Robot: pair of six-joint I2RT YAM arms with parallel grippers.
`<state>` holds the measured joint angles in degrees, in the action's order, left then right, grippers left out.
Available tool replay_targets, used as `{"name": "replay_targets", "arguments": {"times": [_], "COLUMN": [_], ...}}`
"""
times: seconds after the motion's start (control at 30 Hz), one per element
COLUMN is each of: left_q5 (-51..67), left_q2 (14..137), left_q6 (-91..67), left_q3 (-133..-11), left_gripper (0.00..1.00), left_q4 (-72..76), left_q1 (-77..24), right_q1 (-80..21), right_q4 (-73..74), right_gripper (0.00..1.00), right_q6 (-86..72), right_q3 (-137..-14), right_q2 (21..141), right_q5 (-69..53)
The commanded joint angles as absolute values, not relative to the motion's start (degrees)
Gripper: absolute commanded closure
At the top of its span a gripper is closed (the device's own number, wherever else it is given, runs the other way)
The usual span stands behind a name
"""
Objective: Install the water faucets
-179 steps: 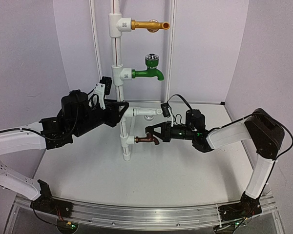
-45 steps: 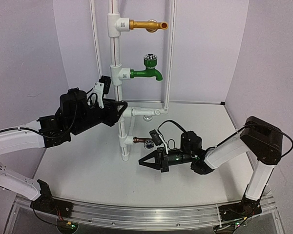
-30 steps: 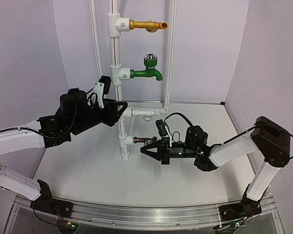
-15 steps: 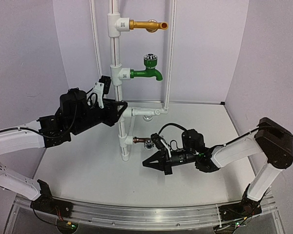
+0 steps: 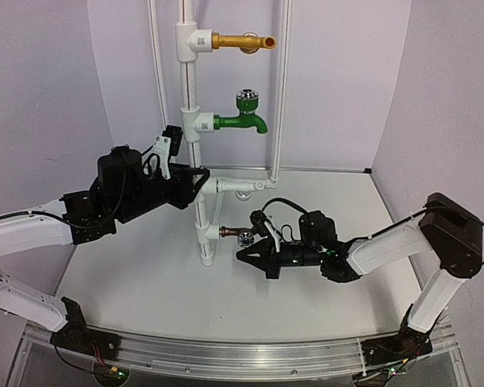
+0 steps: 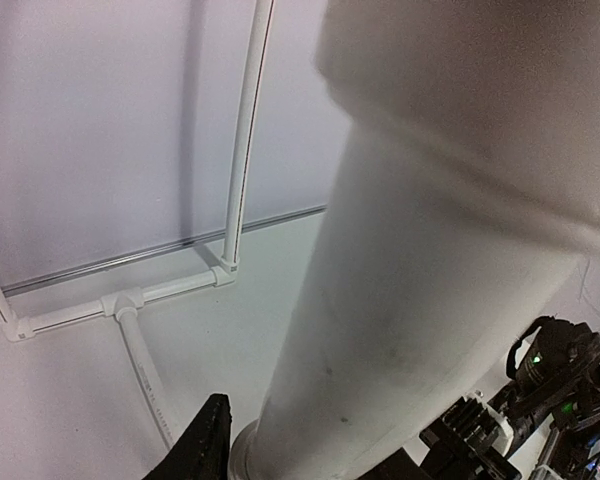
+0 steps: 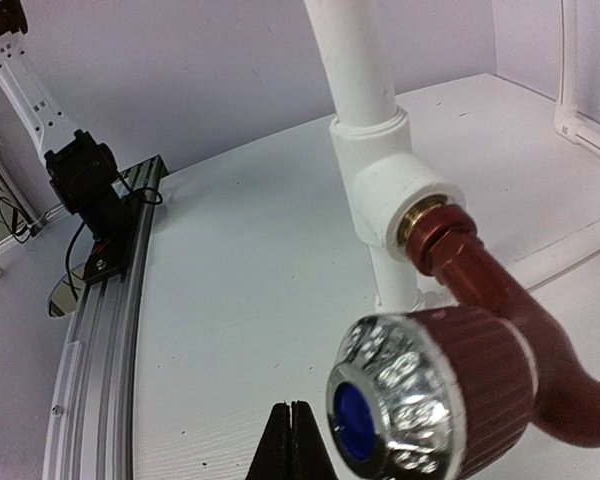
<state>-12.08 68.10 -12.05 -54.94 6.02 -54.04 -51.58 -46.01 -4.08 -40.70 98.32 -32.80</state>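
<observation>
Right end effector [image 5: 246, 258]: jaws pressed together, empty, tips just below the copper tap [image 5: 240, 236]. Tap sits in the lowest tee of the white pipe [image 5: 203, 222]. Left end effector [image 5: 198, 179]: narrow, clamped on the pipe higher up.

One camera hangs high behind the arms, looking down over the whole bench [image 5: 145, 282] to the far wall. The left wrist camera sits hard against the white pipe [image 6: 410, 300], facing far-right. The right wrist camera, close to the copper tap [image 7: 480, 390], looks left toward the side wall. The overhead view shares that tap and pipe.
</observation>
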Motion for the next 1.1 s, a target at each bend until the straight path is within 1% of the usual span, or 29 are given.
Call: {"name": "replay_targets", "arguments": {"times": [0.0,0.4,0.63,0.93,1.03,1.07], "left_q5": [-13.99,-13.87,-13.81,-13.83,-13.88,-13.89], "left_q2": [65.94,66.78,66.86,66.26,66.05,66.07], "left_q6": [-14.68,-14.41,-14.41,-14.41,-14.41,-14.41], "left_q3": [-56.20,-56.45,-56.51,-56.46,-56.31,-56.21], "left_gripper": [1.00,1.00,1.00,1.00,1.00,1.00], "left_q4": [9.96,9.93,10.06,9.43,9.16,9.15], "left_q1": [-53.17,-53.17,-53.09,-53.09,-53.05,-53.02], "right_q1": [-50.25,-43.93,-43.49,-42.83,-42.32,-42.28], "right_q4": [-50.29,-51.60,-51.59,-51.53,-51.22,-50.71], "right_gripper": [1.00,1.00,1.00,1.00,1.00,0.98], "right_q6": [-4.80,-7.24,-9.20,-9.44,-8.56,-8.13], "right_q3": [-42.92,-45.67,-48.65,-50.82,-50.73,-50.67], "right_q2": [97.30,95.94,97.13,100.17,100.30,100.04], "right_q5": [-31.11,-36.04,-39.14,-37.82,-39.33,-40.31]}}
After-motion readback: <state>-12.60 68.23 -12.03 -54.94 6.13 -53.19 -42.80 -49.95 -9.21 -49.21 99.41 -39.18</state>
